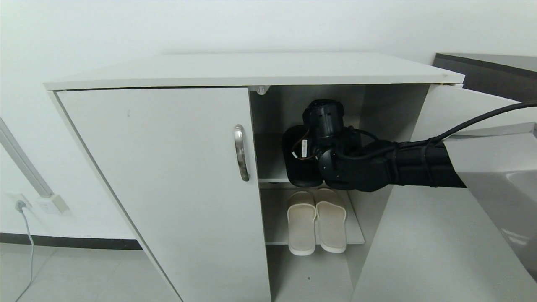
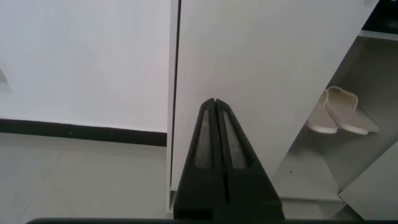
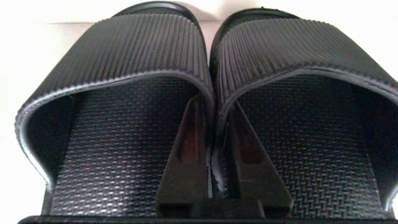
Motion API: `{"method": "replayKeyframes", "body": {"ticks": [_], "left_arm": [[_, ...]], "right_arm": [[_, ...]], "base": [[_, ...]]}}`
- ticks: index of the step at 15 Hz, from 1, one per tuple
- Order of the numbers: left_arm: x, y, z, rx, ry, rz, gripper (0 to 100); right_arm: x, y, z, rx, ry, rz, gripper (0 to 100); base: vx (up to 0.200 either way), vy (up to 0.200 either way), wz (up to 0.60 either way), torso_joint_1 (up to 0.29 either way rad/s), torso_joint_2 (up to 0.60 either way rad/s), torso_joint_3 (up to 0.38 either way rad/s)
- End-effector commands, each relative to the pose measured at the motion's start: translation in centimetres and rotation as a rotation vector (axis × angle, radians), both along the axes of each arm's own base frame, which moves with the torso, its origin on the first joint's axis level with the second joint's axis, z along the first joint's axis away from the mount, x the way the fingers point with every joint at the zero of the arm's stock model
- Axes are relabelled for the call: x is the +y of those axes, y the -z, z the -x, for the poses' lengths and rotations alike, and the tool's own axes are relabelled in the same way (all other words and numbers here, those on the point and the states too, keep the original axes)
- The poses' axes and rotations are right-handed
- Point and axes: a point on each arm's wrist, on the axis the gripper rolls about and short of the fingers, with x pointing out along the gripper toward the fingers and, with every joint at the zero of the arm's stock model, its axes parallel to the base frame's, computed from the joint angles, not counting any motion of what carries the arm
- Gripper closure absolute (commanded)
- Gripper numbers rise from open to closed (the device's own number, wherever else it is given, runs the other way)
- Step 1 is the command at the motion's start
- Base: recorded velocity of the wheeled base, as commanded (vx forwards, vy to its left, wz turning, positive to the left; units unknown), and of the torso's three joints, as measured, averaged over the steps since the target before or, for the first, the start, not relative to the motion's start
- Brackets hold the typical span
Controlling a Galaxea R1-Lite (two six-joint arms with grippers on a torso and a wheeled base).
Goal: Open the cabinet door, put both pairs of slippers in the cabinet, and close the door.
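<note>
The white cabinet (image 1: pixel 251 69) has its right door (image 1: pixel 461 109) swung open and its left door (image 1: pixel 159 176) closed. A beige pair of slippers (image 1: pixel 316 220) lies on the lower shelf, also seen at the slippers (image 2: pixel 339 109) in the left wrist view. My right arm is inside the upper compartment, where the black slippers (image 1: pixel 298 170) rest on the upper shelf. My right gripper (image 3: pixel 211 106) is shut on the two adjoining inner walls of the black slippers (image 3: pixel 124 137). My left gripper (image 2: pixel 214 106) is shut on nothing, low in front of the closed left door (image 2: pixel 261 68).
A metal handle (image 1: pixel 240 153) sits on the left door's edge. A wall socket with a cable (image 1: pixel 19 205) is low on the left wall. A dark-edged grey counter (image 1: pixel 486 67) stands behind the open door. Bare tiled floor (image 2: pixel 74 180) lies left of the cabinet.
</note>
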Motion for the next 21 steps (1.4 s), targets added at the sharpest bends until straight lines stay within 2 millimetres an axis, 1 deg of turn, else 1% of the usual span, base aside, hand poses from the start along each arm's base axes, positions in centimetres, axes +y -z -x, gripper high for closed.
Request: {"method": "replayKeyframes", "body": {"ticks": [1,4,9,10,12,15,18,21], "left_arm": [[0.0,0.0,0.0,0.001,-0.001,0.000,100],[0.0,0.0,0.0,0.001,-0.001,0.000,100],[0.0,0.0,0.0,0.001,-0.001,0.000,100],[0.0,0.0,0.0,0.001,-0.001,0.000,100],[0.0,0.0,0.0,0.001,-0.001,0.000,100],[0.0,0.0,0.0,0.001,-0.001,0.000,100],[0.0,0.0,0.0,0.001,-0.001,0.000,100],[0.0,0.0,0.0,0.001,-0.001,0.000,100]], "right_arm": [[0.0,0.4,-0.6,0.001,0.009,0.001,100],[0.0,0.8,-0.9,0.008,0.013,0.007,100],[0.1,1.0,-0.9,0.011,0.012,0.006,100],[0.1,1.0,-0.9,0.011,0.012,0.006,0],[0.0,1.0,-0.8,0.014,0.012,0.009,0],[-0.1,0.8,0.1,0.023,0.002,0.016,0],[-0.1,0.2,1.9,0.029,-0.019,0.018,0],[-0.4,-0.1,3.0,0.022,-0.027,0.010,0]], "base": [[0.000,0.000,0.00,0.000,0.00,0.000],[0.000,0.000,0.00,0.000,0.00,0.000],[0.000,0.000,0.00,0.000,0.00,0.000],[0.000,0.000,0.00,0.000,0.00,0.000],[0.000,0.000,0.00,0.000,0.00,0.000],[0.000,0.000,0.00,0.000,0.00,0.000],[0.000,0.000,0.00,0.000,0.00,0.000],[0.000,0.000,0.00,0.000,0.00,0.000]]}}
